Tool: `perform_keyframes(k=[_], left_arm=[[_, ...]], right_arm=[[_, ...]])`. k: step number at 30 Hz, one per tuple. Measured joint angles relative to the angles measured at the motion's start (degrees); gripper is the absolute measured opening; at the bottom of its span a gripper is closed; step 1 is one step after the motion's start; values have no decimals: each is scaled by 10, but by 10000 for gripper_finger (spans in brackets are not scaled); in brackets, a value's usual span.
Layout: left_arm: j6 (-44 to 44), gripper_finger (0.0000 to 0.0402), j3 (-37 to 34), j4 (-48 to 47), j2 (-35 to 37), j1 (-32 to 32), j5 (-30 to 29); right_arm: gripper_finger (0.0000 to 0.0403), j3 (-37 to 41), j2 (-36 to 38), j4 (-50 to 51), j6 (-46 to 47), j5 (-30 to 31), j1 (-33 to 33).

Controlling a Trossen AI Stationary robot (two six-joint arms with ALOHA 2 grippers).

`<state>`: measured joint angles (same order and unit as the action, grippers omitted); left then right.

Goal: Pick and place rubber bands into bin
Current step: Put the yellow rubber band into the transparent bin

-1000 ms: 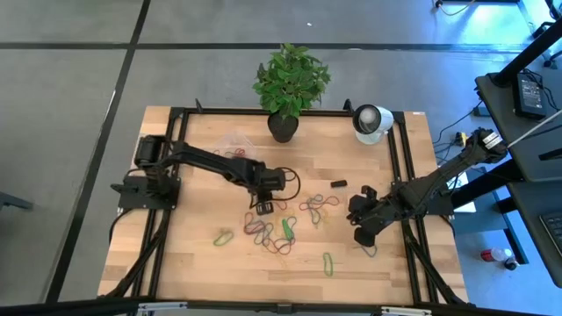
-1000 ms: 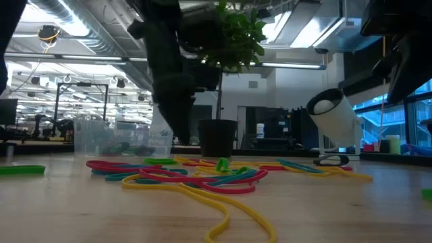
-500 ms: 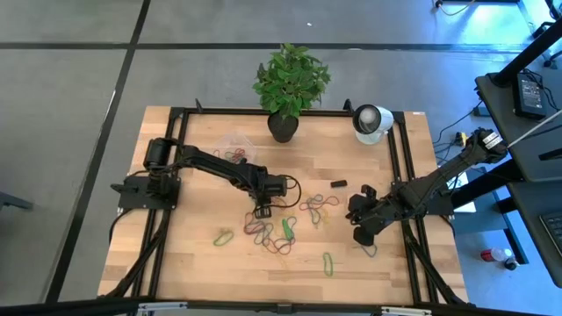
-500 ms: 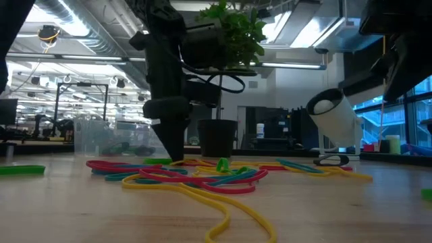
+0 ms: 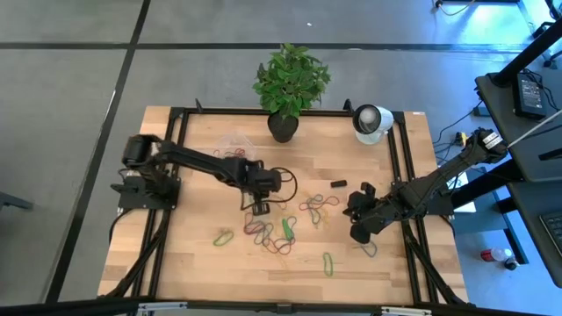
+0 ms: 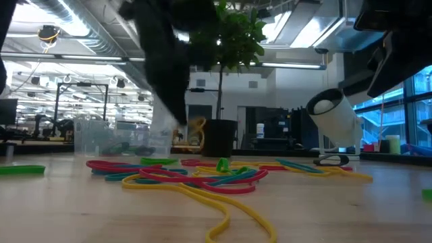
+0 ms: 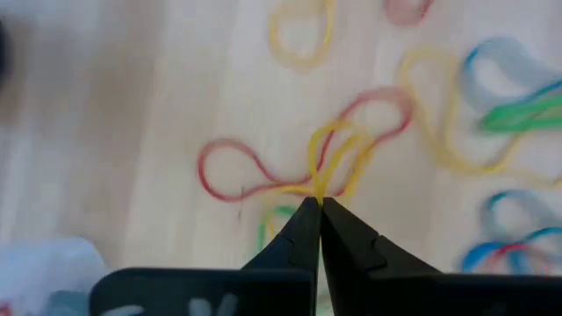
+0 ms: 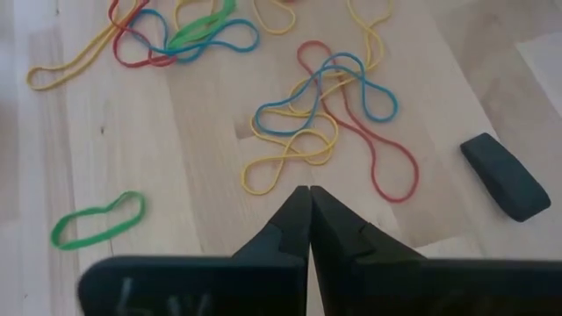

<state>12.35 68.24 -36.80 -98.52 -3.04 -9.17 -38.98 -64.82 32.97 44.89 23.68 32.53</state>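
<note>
Many coloured rubber bands (image 5: 274,233) lie loose on the wooden table, shown up close in the low view as a heap of rubber bands (image 6: 196,177). The clear bin (image 5: 234,145) stands at the far left of the table with some bands inside. My left gripper (image 7: 317,204) is over the far side of the heap, shut on a yellow rubber band (image 6: 197,127). My right gripper (image 8: 309,190) is shut on nothing, hovering at the table's right beside another cluster of bands (image 8: 325,114). My left gripper pinches the yellow band at the top of its loop (image 7: 321,183), right at the two fingertips. The fingers point down from above. The band hangs slack below them, clear of the table in the low view.
A black plant pot (image 5: 283,128) stands at the far edge and a white round object (image 5: 371,121) at the far right. A small black block (image 8: 505,175) lies near my right gripper. Single green bands (image 5: 224,237) (image 5: 327,262) lie toward the near edge.
My left gripper has gone down onto the heap, shut on a yellow band, then risen. The band is now lifted clear and hangs below the fingertips; the rest of the heap has stayed in place.
</note>
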Motion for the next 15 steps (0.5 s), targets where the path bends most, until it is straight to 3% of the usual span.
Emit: perform_keyframes(k=[4, 10, 15], left_arm=[[19, 2, 1, 2, 73, -8, -16], [-2, 2, 1, -16, 191, -5, -96], [45, 2, 2, -126, 264, 39, -140]], right_arm=[[12, 0, 0, 0, 29, 3, 0], [12, 0, 0, -5, 78, 39, 0], [12, 0, 0, -39, 104, 103, -1]])
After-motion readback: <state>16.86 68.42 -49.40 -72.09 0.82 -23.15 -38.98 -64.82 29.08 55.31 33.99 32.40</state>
